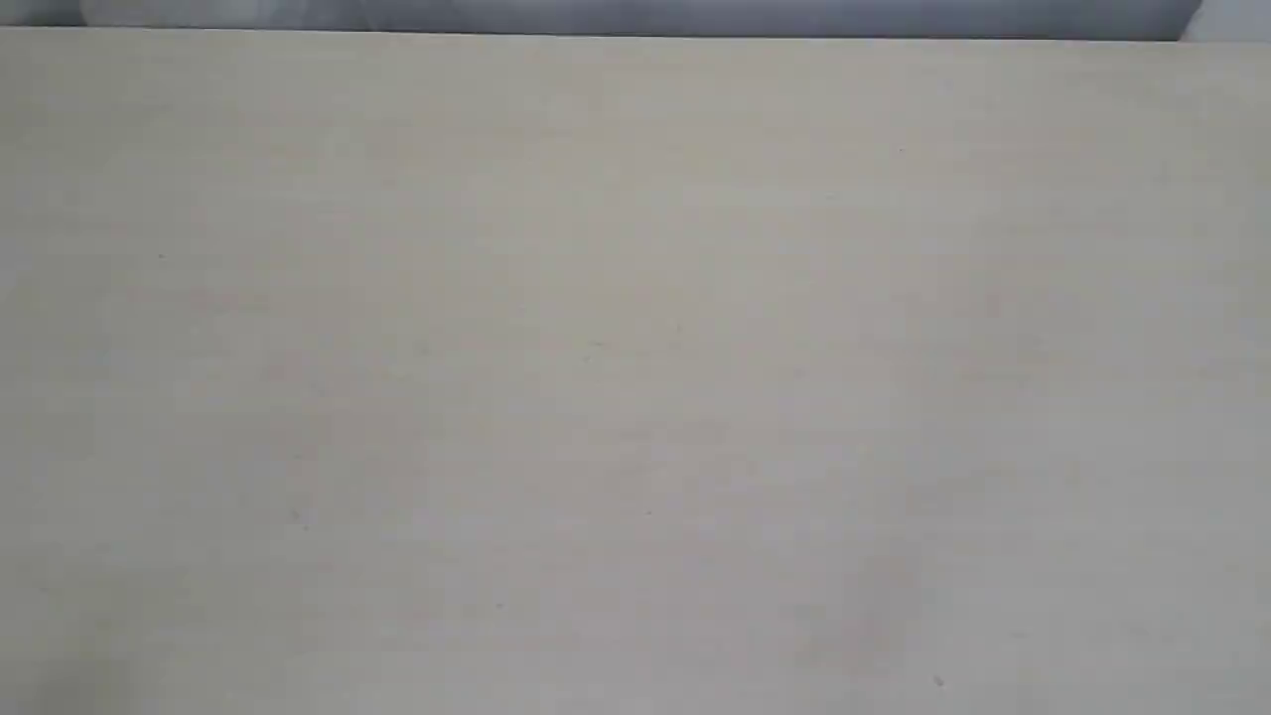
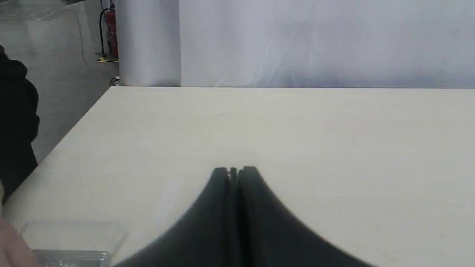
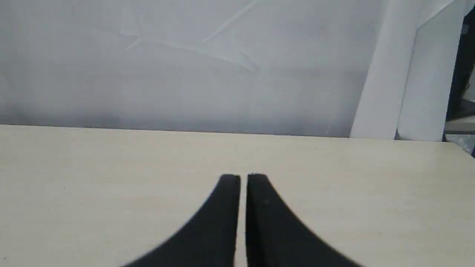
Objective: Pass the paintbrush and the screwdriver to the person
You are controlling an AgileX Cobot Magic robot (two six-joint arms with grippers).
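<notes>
Neither gripper nor any task object shows on the pale table point(image 1: 635, 377) in the exterior view. In the left wrist view my left gripper point(image 2: 233, 170) is shut with nothing in it, held over the table. At that frame's lower corner lies the paintbrush point(image 2: 72, 241), only its pale bristles and silver ferrule showing, well apart from the gripper. A patch of the person's skin point(image 2: 11, 248) shows beside the brush; contact is unclear. My right gripper point(image 3: 243, 177) is shut and empty, a thin slit between its fingers. The screwdriver is out of view.
A dark-clothed figure point(image 2: 15, 122) stands off the table's side edge in the left wrist view. White sheeting point(image 3: 185, 63) hangs behind the table's far edge. A red fire extinguisher point(image 2: 110, 27) stands on the floor beyond the table corner.
</notes>
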